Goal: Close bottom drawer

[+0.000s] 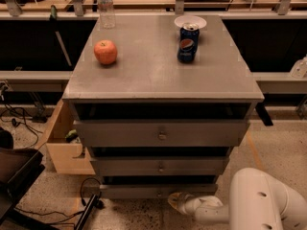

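The bottom drawer (139, 191) sits lowest in the desk (158, 78), nearly shut. The gripper (178, 201) is low against its front; open or closed, I cannot tell. The front looks stiff, light and free-sliding, so push it flat near the middle.

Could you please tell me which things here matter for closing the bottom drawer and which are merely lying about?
For the job: bottom drawer; gripper, low by that drawer's front.
Lying about: apple; Pepsi can; white bowl; water bottle; wooden box.
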`<state>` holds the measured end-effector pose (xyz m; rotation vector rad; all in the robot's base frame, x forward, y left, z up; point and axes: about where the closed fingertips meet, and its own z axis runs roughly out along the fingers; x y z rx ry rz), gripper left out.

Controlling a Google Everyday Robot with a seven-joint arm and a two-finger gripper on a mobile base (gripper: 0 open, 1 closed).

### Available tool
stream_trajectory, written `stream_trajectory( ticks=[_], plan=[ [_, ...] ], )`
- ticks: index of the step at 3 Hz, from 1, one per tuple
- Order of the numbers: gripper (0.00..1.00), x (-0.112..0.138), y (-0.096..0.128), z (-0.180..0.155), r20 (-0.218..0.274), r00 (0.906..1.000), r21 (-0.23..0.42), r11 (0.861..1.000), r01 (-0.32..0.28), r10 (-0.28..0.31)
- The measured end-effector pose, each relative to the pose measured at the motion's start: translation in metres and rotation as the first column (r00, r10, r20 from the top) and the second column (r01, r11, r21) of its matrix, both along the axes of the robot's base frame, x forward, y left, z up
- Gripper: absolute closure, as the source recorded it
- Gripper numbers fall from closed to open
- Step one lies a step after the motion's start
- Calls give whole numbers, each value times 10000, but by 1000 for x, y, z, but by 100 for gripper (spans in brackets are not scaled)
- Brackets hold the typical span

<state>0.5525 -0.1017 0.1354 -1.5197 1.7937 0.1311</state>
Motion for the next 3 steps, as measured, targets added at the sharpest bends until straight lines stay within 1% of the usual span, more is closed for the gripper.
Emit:
stream_trajectory(
  ticks=[1, 2, 3],
  plan=[
    [100, 24, -5, 3, 222, 9997, -3, 10000, 56, -56],
    [100, 38, -10, 4, 409, 9991, 74, 9999, 98, -101],
    [100, 38, -9, 4, 409, 9991, 74, 9999, 98, -101]
  ],
)
